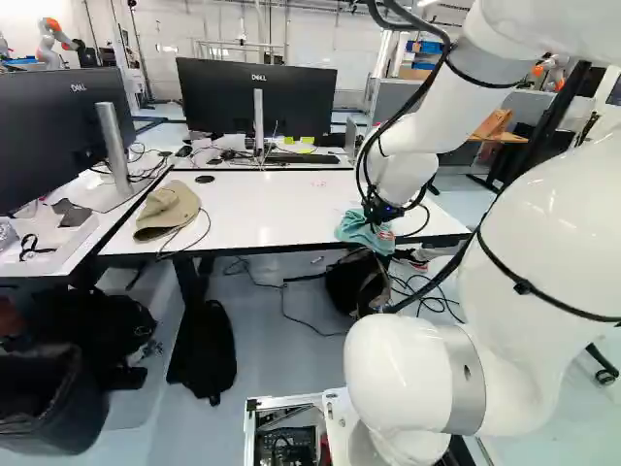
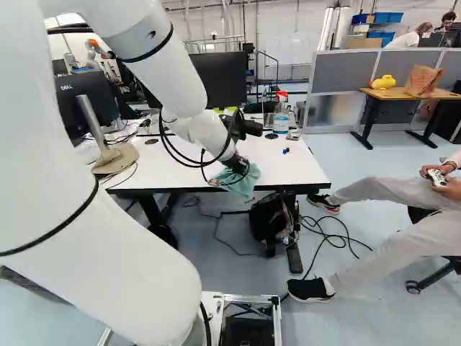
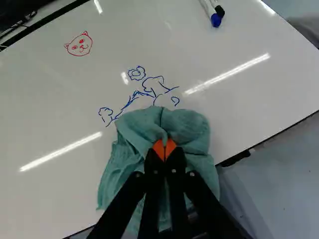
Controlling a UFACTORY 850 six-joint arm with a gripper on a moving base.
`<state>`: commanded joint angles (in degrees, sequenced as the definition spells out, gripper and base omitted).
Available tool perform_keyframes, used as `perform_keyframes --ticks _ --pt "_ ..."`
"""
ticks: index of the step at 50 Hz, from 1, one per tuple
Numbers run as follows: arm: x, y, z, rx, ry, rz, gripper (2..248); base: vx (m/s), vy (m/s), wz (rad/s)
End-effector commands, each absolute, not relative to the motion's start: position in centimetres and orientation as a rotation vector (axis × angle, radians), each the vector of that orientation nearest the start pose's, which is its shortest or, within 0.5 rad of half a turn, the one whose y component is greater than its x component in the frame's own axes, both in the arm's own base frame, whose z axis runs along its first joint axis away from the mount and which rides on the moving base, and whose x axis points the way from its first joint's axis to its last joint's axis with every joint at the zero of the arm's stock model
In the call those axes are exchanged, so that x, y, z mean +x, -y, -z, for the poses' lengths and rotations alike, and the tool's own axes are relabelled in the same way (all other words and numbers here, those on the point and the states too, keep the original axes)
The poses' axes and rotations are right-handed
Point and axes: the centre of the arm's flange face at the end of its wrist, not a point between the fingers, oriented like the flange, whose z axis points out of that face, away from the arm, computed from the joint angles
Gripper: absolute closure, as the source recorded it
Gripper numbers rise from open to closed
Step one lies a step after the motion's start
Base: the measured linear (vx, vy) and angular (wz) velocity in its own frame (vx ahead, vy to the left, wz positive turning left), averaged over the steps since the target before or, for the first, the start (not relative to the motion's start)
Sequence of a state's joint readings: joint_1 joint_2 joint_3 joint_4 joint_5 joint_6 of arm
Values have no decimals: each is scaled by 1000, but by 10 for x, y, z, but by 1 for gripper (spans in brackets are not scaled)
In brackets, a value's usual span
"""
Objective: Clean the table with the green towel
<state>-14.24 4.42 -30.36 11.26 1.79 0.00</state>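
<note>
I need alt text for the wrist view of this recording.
The end effector pinches a green towel on a white table, at the table's edge. Just ahead of the towel is a blue line drawing; farther off are a drawn red cat face and two capped markers.

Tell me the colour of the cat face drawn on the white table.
The line-drawn cat face is red, clearest in the wrist view.

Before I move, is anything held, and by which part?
The black, orange-padded claw grips the teal-green cloth towel by a bunched fold near its visible middle.
</note>
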Motion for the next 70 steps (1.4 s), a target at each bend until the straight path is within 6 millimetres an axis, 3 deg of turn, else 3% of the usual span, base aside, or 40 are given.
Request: perform_keyframes --ticks 46,70 --pt "438 143 -418 -2923 -768 1004 227 0 0 0" --pt "479 171 -417 -2915 -807 1028 227 0 0 0"
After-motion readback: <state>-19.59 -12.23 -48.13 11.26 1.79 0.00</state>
